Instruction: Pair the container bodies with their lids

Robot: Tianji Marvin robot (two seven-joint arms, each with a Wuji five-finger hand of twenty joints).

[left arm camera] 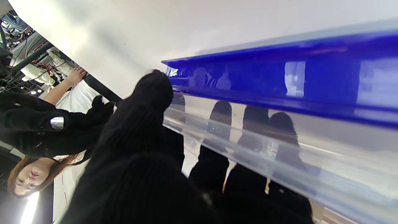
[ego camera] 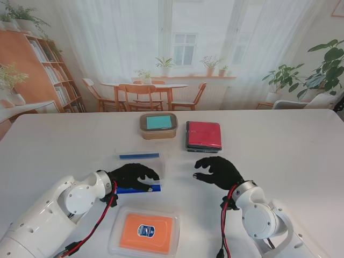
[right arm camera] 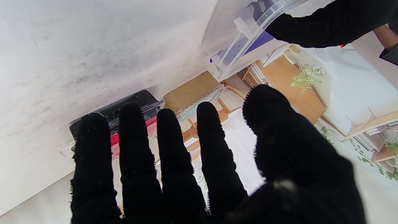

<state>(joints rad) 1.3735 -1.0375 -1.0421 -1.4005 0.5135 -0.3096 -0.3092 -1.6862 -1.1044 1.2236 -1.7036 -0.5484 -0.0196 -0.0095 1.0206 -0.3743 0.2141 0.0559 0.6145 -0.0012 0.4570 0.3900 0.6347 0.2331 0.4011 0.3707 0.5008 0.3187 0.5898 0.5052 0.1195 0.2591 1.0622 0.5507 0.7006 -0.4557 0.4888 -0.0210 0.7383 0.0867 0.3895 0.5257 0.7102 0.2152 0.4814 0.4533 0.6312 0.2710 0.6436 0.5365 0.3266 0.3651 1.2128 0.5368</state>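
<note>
Orange lid (ego camera: 147,231) nearest, red container (ego camera: 203,135) beyond

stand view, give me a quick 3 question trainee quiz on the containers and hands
1. True or false: the right hand is holding a lid.
2. Which hand grips the clear container with blue edges? A) left hand B) right hand C) neither
3. Fill in: the container nearest to me has an ______ lid.

Key:
1. False. The right hand hovers with fingers spread, holding nothing.
2. A. The left wrist view shows its fingers through the clear wall.
3. Orange: the orange-lidded container. Farther from me stand the teal-lidded container and the red-lidded container.
</note>
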